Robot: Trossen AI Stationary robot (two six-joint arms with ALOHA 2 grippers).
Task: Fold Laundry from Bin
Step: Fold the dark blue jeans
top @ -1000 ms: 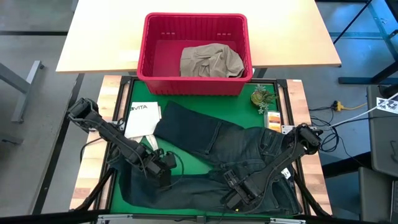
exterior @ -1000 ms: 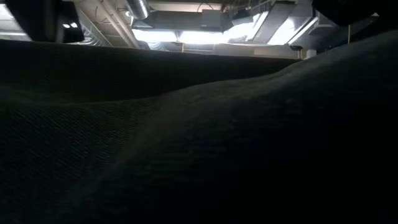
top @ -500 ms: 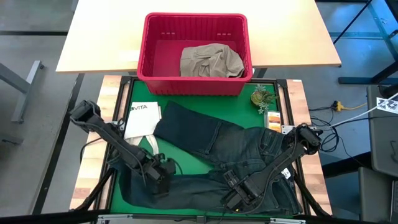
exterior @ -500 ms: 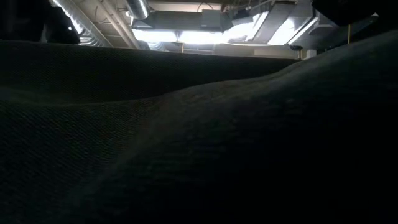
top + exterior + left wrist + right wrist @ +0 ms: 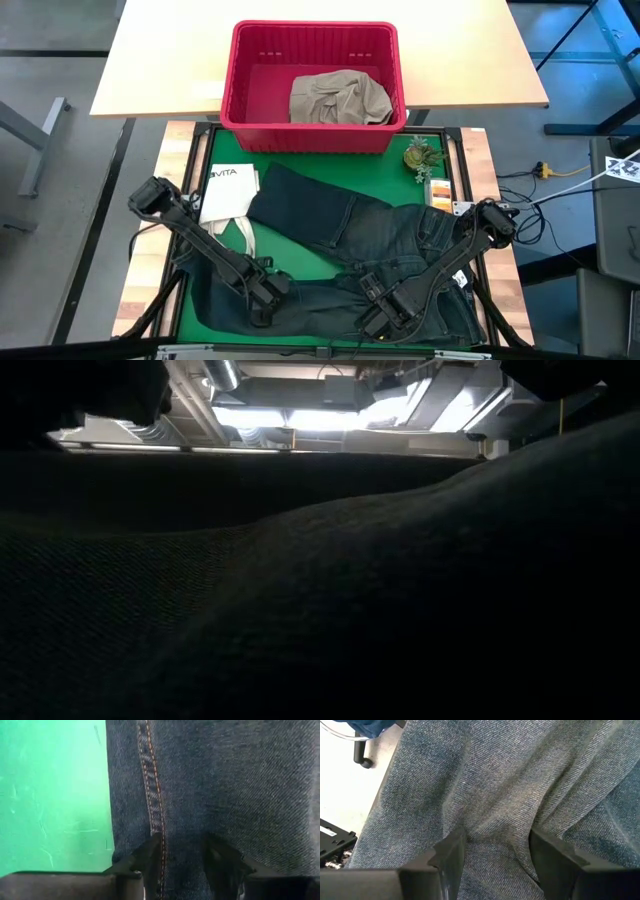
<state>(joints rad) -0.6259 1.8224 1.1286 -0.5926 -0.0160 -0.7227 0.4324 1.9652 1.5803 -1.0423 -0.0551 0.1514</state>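
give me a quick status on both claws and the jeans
Left claw down on dark blue denim jeans beside orange-stitched seam, fingers apart. Right claw pressed into bunched denim, fingers wide. Khaki cloth in red plastic bin. White tote bag alongside.

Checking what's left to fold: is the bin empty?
No. The red bin holds one crumpled khaki garment; the jeans lie outside on the mat.

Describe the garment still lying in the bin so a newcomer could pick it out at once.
Start at the large red plastic slotted bin standing at the far edge of the green mat. Inside it, toward its right side, lies a crumpled khaki-beige cloth garment. It is the only thing in the bin, and pale where the dark denim jeans spread on the mat are blue.
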